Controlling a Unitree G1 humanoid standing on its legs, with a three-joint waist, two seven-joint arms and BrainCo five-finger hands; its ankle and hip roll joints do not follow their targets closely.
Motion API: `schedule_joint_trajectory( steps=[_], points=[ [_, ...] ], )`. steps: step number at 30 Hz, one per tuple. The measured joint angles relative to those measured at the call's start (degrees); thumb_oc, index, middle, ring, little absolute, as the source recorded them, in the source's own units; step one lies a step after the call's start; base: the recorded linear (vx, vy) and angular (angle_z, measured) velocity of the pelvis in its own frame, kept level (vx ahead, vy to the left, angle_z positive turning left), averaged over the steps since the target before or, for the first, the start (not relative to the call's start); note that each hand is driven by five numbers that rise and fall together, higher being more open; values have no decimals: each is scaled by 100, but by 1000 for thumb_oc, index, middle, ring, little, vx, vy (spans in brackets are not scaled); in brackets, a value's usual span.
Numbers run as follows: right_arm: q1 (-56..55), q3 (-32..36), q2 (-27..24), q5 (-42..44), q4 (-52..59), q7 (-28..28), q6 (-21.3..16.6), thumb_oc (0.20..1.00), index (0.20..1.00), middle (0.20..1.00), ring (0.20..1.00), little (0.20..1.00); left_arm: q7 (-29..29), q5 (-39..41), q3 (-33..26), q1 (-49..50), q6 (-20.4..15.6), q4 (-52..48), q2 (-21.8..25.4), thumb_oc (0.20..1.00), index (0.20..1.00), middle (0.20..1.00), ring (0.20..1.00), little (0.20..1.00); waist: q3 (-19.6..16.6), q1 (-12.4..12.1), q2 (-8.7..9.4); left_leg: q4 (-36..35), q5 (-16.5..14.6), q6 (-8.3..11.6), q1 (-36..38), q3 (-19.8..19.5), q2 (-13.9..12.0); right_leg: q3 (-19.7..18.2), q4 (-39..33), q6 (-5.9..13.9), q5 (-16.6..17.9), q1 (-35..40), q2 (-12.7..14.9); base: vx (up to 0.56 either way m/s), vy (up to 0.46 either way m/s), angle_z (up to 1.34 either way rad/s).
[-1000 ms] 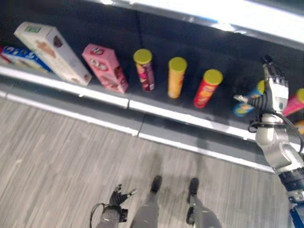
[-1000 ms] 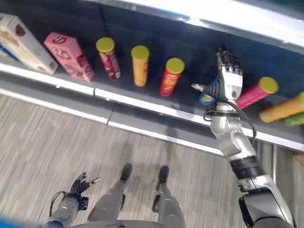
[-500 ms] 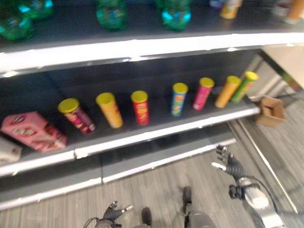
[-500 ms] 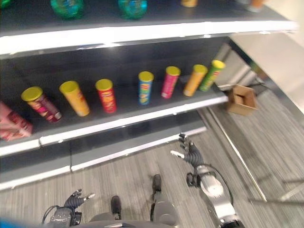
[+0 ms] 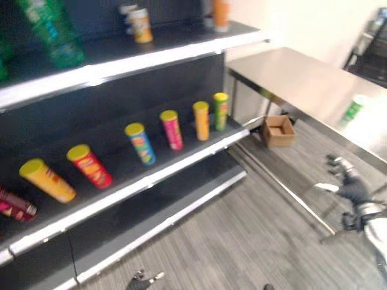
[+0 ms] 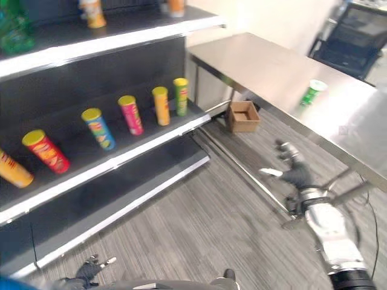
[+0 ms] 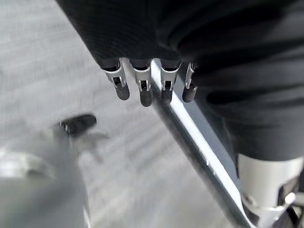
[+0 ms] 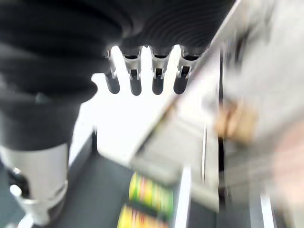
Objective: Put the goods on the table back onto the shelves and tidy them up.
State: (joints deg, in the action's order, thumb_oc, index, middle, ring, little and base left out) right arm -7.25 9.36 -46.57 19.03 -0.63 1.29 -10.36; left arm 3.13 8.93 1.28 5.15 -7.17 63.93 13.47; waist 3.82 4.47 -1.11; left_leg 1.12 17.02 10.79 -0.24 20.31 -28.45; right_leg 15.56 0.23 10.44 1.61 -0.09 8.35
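Standing on the steel table [image 6: 266,54], a green can [image 6: 312,92] lies beyond my right hand [image 6: 294,174], whose fingers are spread and empty. My left hand [image 6: 91,267] hangs low, fingers relaxed, holding nothing, while cans [image 6: 129,114] line the shelf [image 6: 121,158].

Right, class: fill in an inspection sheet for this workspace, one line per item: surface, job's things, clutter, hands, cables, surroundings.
Surface: steel table, bare apart from one can.
Job's things: green can upright on the table; row of yellow-lidded cans on the lower shelf, some leaning.
Clutter: open cardboard box on the floor under the table.
Hands: right hand open, empty, near the table edge; left hand low over the floor, open, empty.
Cables: black one along the right arm.
Surroundings: upper shelf with bottles and cans; grey floor.
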Motion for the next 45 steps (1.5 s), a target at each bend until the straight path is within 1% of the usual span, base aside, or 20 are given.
schedule_joint_trajectory(
  steps=[1,2,4,5,7,8,9,11,13,15,16,21,25,28,31,33,37,40,41,45],
  points=[
    [80,175,51,-1,26,166,-82,1000,1000,1000,1000,1000,17,36,3,-84,-1,-18,159,1000,1000,1000,1000,1000,20,-6,271,161,557,-247,-213,-225,-80,-52,-44,-209,-7,-34,-39,0,-295,-29],
    [163,224,114,-1,25,258,-136,1000,1000,1000,1000,1000,18,134,3,-96,-9,-27,204,1000,1000,1000,1000,1000,30,-51,509,210,413,-82,-227,-229,-5,-76,-140,-295,33,-44,-42,28,-378,-51],
    [705,44,65,-60,-36,464,-261,1000,1000,1000,1000,1000,38,223,5,33,-22,-110,232,1000,1000,1000,1000,1000,2,-108,887,715,-592,407,-325,-1215,996,-546,-156,-533,157,-284,-20,55,-366,-98],
    [810,141,102,-68,-33,539,-353,1000,1000,1000,1000,1000,38,222,93,56,-29,-116,226,1000,1000,1000,1000,1000,17,-225,1029,567,-1165,150,-255,-1837,1635,-867,-192,-606,209,-437,83,102,-201,-107],
    [934,131,-95,-112,-96,660,-366,1000,1000,1000,1000,1000,21,223,-6,72,-43,-134,110,1000,1000,1000,1000,1000,92,-252,917,349,-1445,-150,-185,-1607,1996,-712,-490,-589,284,-372,-82,158,-214,-77],
    [1008,103,-191,-221,-197,739,-363,1000,1000,1000,1000,1000,17,221,13,146,-72,-130,50,1000,1000,1000,1000,1000,87,-326,649,-254,-2066,-613,4,-2219,2491,-857,-604,-574,351,-389,-254,137,-131,-95],
    [1100,20,-94,-298,-255,805,-361,1000,1000,1000,1000,1000,18,217,23,168,-96,-124,73,1000,1000,1000,1000,1000,89,-473,680,-369,-2093,-750,80,-2577,2566,-1017,-582,-535,380,-481,-263,118,-89,-91],
    [1098,-18,-118,-393,-355,828,-361,1000,1000,1000,1000,1000,13,203,84,226,-102,-124,66,1000,1000,1000,1000,1000,189,-494,486,-306,-1984,-778,-19,-2348,2386,-789,-35,-527,309,-683,-419,147,-103,-28],
    [1136,-74,-128,-515,-649,880,-302,1000,1000,1000,1000,1000,-23,180,116,203,-118,-79,241,1000,1000,1000,1000,1000,214,-514,588,333,-2074,-425,-338,-2179,2348,-649,1020,-905,-589,-827,-527,160,-57,30],
    [1563,-118,-166,-556,-941,1008,-214,1000,1000,1000,1000,1000,-103,100,124,200,-98,-13,240,1000,1000,1000,1000,1000,325,-728,545,556,-2131,-360,-688,-1688,2565,-861,212,-787,-185,-534,-560,213,43,-36],
    [1921,-283,-143,-567,-1134,1077,-204,1000,1000,1000,1000,1000,-109,94,115,323,-84,111,202,1000,1000,1000,1000,1000,323,-821,389,58,-1817,-821,-364,-1763,2737,-1010,-250,-753,78,-169,-634,348,91,-68],
    [1839,-343,-157,-797,-1285,1080,-118,1000,1000,1000,1000,1000,-121,89,104,385,-69,52,228,1000,1000,1000,1000,1000,308,-763,455,-451,-1597,-958,193,-1636,2842,-997,-585,-605,147,336,-547,154,76,-9],
    [1942,-384,-140,-1015,-1734,1081,61,1000,1000,1000,1000,1000,-171,87,344,16,8,11,250,1000,1000,1000,1000,1000,496,-732,407,-661,-1536,-1152,449,-1616,2622,-864,1452,-178,30,-547,-597,108,62,-2],
    [1885,-298,-166,-1056,-1811,1244,73,1000,1000,1000,1000,1000,-172,88,327,-33,-2,-11,401,1000,1000,1000,1000,1000,504,-611,602,-558,-1724,-1412,710,-1820,2779,-390,3123,54,-369,-981,175,168,-113,32],
    [1850,-61,-192,-1226,-1778,1325,64,1000,1000,1000,1000,1000,-169,89,358,-35,12,-10,535,1000,1000,1000,1000,1000,437,-662,689,-502,-1701,-1422,487,-2149,2832,-343,1127,143,-183,-579,911,236,-216,44],
    [1702,62,-288,-1231,-1903,1331,51,1000,1000,1000,1000,1000,-168,89,307,-143,20,204,527,1000,1000,1000,1000,1000,455,-639,589,-466,-1790,-1357,407,-2429,2730,-850,-676,341,93,-175,718,309,-240,56],
    [1644,254,-329,-1219,-2198,1470,156,1000,1000,1000,1000,1000,-163,97,145,-22,8,260,481,1000,1000,1000,1000,1000,497,-461,555,-475,-1963,-1225,598,-2784,2659,-882,-674,442,954,-458,644,283,-226,56],
    [1335,331,-428,-1212,-2300,1469,229,1000,1000,1000,1000,1000,-143,98,121,99,8,290,596,1000,1000,1000,1000,1000,444,-291,770,-508,-2138,-974,782,-3291,2634,-1369,-671,413,915,-318,534,270,-311,87],
    [1178,428,-462,-1183,-2346,1469,250,1000,1000,1000,1000,1000,-140,98,126,142,-3,314,761,1000,1000,1000,1000,1000,410,-300,1059,-616,-2188,-720,953,-3472,2631,-1553,-637,135,700,-116,428,345,-490,100],
    [1205,600,-820,-1102,-2747,1438,367,1000,1000,1000,1000,1000,-171,114,356,125,3,90,365,1000,1000,1000,1000,1000,412,-302,645,-479,-2118,-514,868,-3521,1993,-1194,-629,-239,575,136,-247,167,-365,76]
  ],
)
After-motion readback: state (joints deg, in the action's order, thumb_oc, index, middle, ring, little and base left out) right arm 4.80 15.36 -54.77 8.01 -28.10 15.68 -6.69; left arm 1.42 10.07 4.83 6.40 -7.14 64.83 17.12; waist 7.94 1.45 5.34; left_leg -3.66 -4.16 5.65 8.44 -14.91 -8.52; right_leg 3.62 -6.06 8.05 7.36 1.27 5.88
